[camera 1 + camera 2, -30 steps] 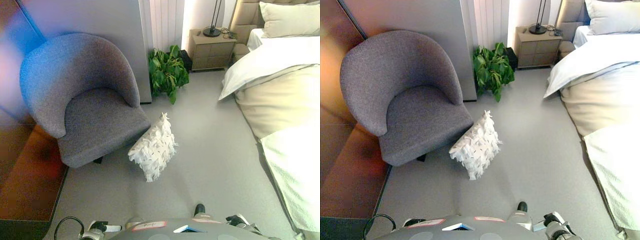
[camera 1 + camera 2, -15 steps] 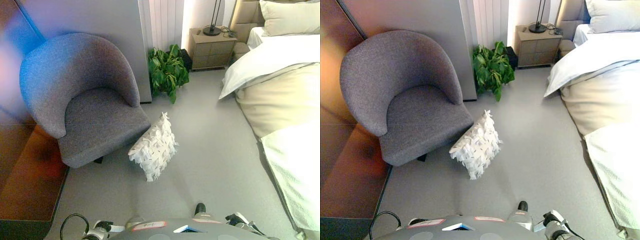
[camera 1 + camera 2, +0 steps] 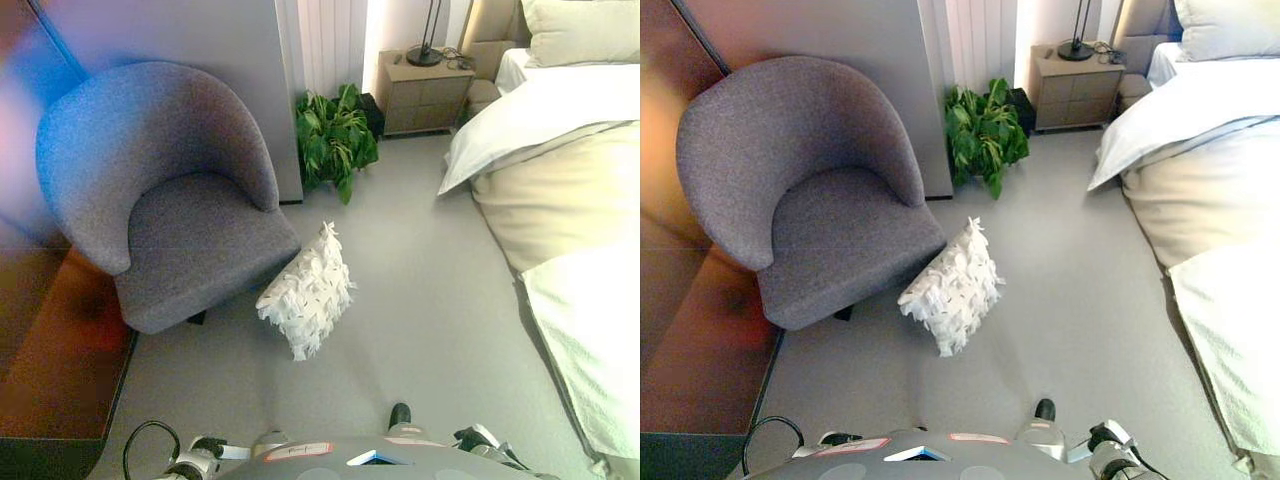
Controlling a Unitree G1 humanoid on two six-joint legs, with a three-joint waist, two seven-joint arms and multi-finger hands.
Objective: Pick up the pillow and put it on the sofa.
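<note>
**White ruffled pillow on the floor, propped against the armchair**

The wide bed with white and cream bedding [image 3: 560,200] fills the side from 1 to 4 o'clock, a pale pillow at its head [image 3: 585,30] near the top edge. At 10 o'clock stands the grey fabric tub armchair with a curved back [image 3: 800,190], its seat bare. The pale grey carpeted floor [image 3: 430,300] runs between chair and bed.

Near the centre, just toward 7 o'clock, lies the white square pillow covered in ruffled, feathery fabric [image 3: 307,293]. It stands tilted on one corner on the floor, its upper left edge touching the front corner of the armchair's seat.

At 12 o'clock a green leafy potted plant [image 3: 983,130] sits on the floor beside the wall; at 1 o'clock is a beige wooden bedside cabinet with drawers [image 3: 424,95], with the round black base and thin stem of a lamp [image 3: 425,55] on top.

Neither robot hand shows clearly at the bottom edge, so I cannot tell whether their fingers are apart or together.
</note>
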